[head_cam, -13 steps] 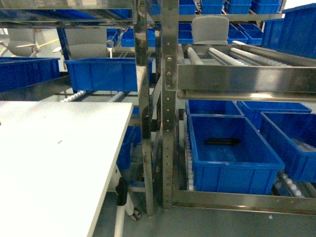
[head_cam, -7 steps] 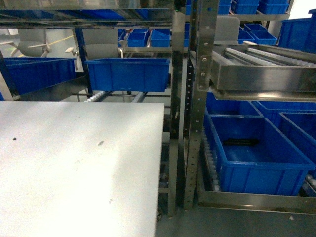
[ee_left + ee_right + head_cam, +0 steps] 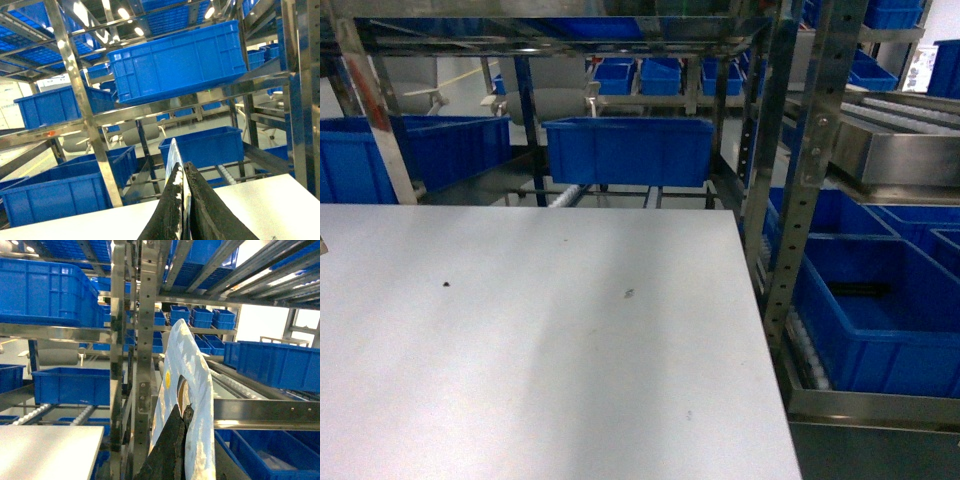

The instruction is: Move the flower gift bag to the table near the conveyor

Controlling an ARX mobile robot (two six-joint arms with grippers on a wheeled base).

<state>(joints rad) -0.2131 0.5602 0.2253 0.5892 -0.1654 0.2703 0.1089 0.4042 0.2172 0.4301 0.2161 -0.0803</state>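
Swinging left since a second ago, my head view now fills with the table (image 3: 520,360), the conveyor (image 3: 800,180) slid toward the right edge.

I see both grippers pinched shut on the flower gift bag: the left gripper (image 3: 183,200) clamps a thin white edge, the right gripper (image 3: 177,440) grips pale blue film (image 3: 192,390). I judge the two-handed hold keeps the bag upright in transit. It hangs below the head view, not yet set down.
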